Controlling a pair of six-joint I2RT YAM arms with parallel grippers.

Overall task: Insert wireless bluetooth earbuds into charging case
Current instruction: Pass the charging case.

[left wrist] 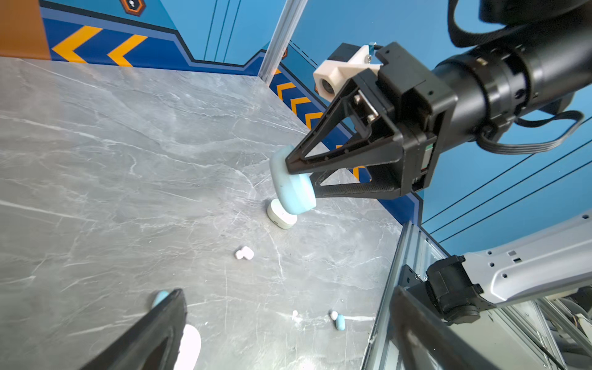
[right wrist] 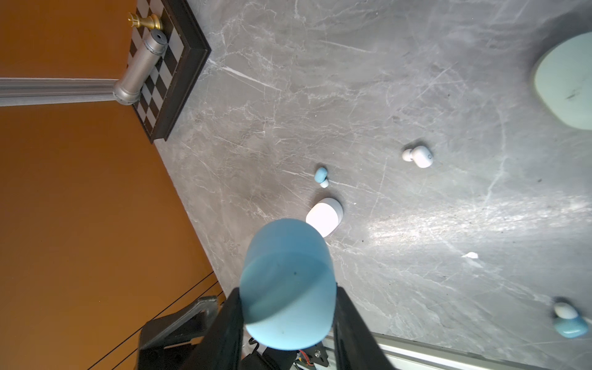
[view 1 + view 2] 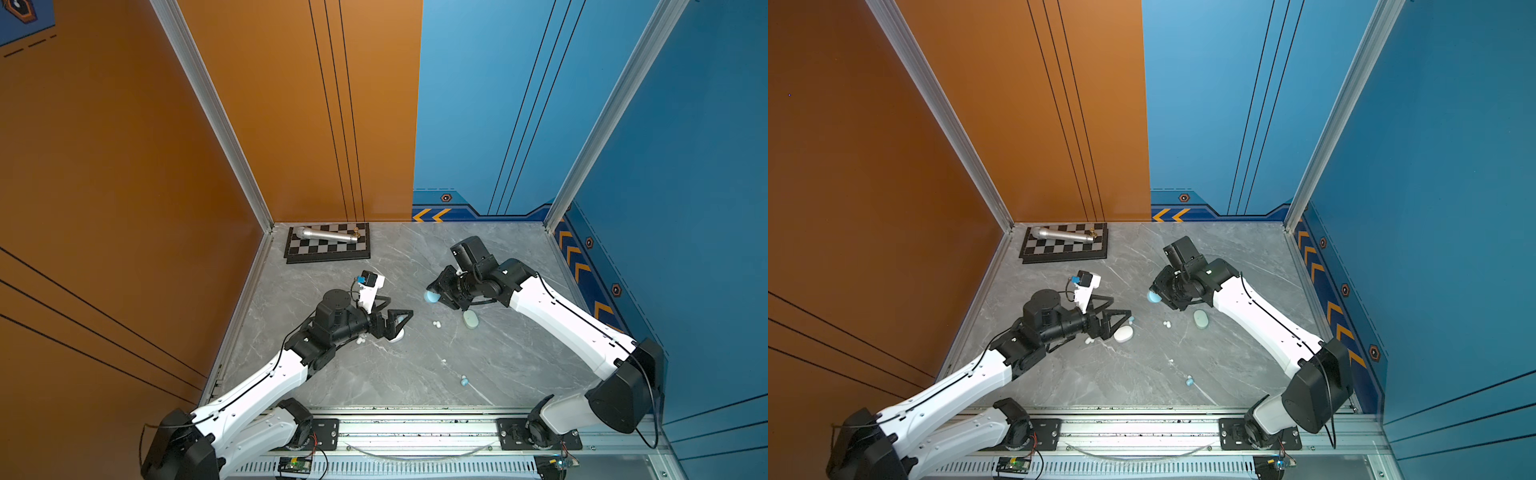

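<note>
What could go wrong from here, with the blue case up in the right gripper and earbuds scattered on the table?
1. The right gripper grips the smooth blue case near one end, with most of it sticking out. It may slip and drop.
2. The open left gripper hangs high above the white case and a blue earbud. A careless move down could knock the bud away.

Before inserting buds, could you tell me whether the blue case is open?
Shut: the blue case, held by the right gripper, shows no gap.

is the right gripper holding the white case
No, the right gripper clamps the pale blue case; the white case lies on the table.
</note>
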